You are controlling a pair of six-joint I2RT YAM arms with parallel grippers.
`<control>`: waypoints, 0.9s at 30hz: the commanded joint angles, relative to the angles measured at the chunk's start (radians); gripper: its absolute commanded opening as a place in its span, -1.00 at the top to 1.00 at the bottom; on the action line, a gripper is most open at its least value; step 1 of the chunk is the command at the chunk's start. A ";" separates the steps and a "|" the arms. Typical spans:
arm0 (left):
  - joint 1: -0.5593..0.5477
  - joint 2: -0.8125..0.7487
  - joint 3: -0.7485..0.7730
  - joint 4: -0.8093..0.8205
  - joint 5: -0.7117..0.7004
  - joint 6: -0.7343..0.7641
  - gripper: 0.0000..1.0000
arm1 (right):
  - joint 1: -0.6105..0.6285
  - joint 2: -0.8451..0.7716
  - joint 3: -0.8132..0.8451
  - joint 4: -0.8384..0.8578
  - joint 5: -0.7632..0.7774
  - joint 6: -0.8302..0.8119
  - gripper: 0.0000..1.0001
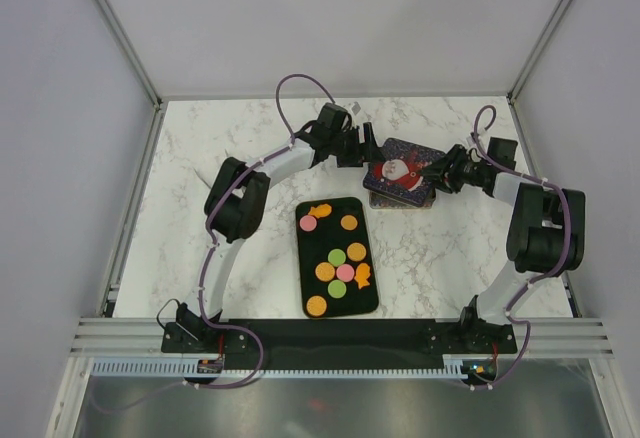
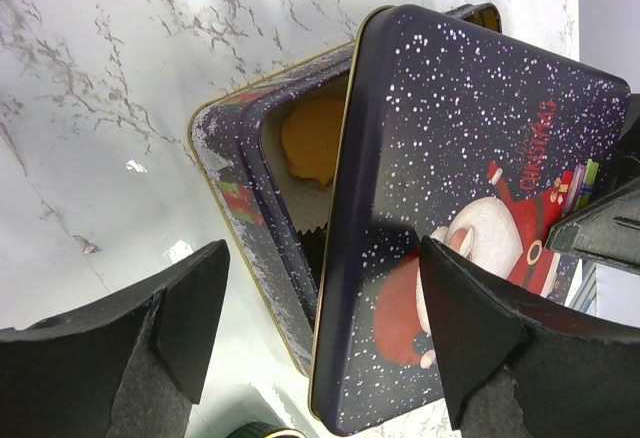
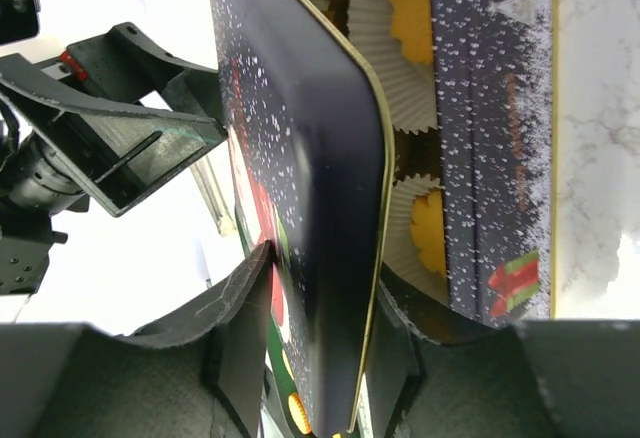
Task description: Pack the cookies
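Observation:
Several cookies, round and star-shaped in orange, pink and green, lie on the black tray. More orange cookies sit in paper cups inside the tin base. The Santa lid lies askew over that base, leaving one side uncovered. My left gripper is open wide, one finger over the marble and the other over the Santa lid. My right gripper is open, its jaws standing loosely either side of the edge of the lid.
The tin sits at the back middle of the marble table, just behind the tray. Both arms reach in from either side and meet at the tin. Grey walls and a metal frame bound the table.

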 commanded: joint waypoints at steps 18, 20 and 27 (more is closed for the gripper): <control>-0.011 0.045 0.043 -0.044 -0.027 0.053 -0.61 | -0.020 -0.054 0.076 -0.161 0.269 -0.156 -0.02; -0.011 0.048 0.043 -0.043 -0.025 0.051 -0.60 | -0.020 -0.056 0.078 -0.167 0.287 -0.162 -0.03; -0.011 0.055 0.047 -0.043 -0.021 0.050 -0.59 | -0.019 -0.056 0.083 -0.190 0.333 -0.182 -0.11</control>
